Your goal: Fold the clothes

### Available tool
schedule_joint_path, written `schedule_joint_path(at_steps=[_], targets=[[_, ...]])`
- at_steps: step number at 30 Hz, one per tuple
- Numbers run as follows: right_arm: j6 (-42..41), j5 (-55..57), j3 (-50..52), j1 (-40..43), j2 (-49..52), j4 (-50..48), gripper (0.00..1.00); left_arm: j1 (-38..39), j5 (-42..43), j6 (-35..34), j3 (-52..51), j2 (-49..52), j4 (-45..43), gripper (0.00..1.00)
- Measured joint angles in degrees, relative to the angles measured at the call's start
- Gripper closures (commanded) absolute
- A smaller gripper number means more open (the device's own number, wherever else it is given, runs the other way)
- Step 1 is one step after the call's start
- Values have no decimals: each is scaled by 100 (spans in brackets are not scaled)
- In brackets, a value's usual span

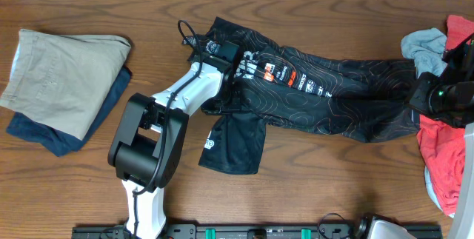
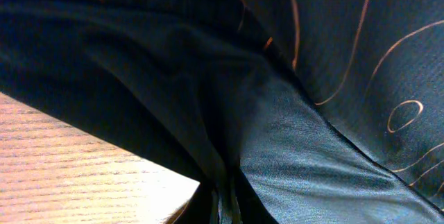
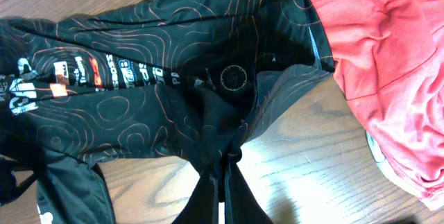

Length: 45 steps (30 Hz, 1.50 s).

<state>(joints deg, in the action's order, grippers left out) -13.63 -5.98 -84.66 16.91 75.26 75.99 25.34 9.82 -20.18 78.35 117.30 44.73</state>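
Note:
The black jersey (image 1: 326,87) with thin orange contour lines and white and orange logos lies stretched across the table's middle, one sleeve (image 1: 233,146) hanging toward the front. My left gripper (image 1: 231,69) is shut on the jersey's fabric at its left end; in the left wrist view (image 2: 225,207) the cloth is pinched between the fingers. My right gripper (image 1: 416,95) is shut on the jersey's right edge; in the right wrist view (image 3: 227,175) a bunched fold of the jersey (image 3: 173,78) sits between the fingers, well above the wood.
A folded beige garment (image 1: 63,76) lies on a navy one (image 1: 44,135) at the left. A pile with a red garment (image 1: 444,150) and a grey-blue one (image 1: 426,45) lies at the right edge, red cloth (image 3: 395,64) close beside my right gripper.

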Motion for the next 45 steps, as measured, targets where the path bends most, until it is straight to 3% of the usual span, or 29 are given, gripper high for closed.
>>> schedule_joint_path(at_steps=[10, 23, 28, 33, 40, 45], targets=[[9, -2, 0, 0, 0, -44, 99, -721, -188, 363, 17, -483, 820, 94], [413, -577, -83, 0, -216, -74, 99, -1187, -251, 763, 140, -3971, 1386, 94], [538, -643, -627, 0, -431, -57, 99, -1515, -258, 798, 295, -5215, 1421, 94], [496, -671, -1467, 0, -728, -28, 99, -1934, -262, 728, 1078, -6083, 1421, 94], [468, -586, -2575, 0, -1012, 94, 99, -2000, -275, 669, 2225, -6452, 1467, 94], [466, -444, -2951, 0, -1113, 103, 99, -2000, -275, 669, 2415, -6422, 1484, 94]])
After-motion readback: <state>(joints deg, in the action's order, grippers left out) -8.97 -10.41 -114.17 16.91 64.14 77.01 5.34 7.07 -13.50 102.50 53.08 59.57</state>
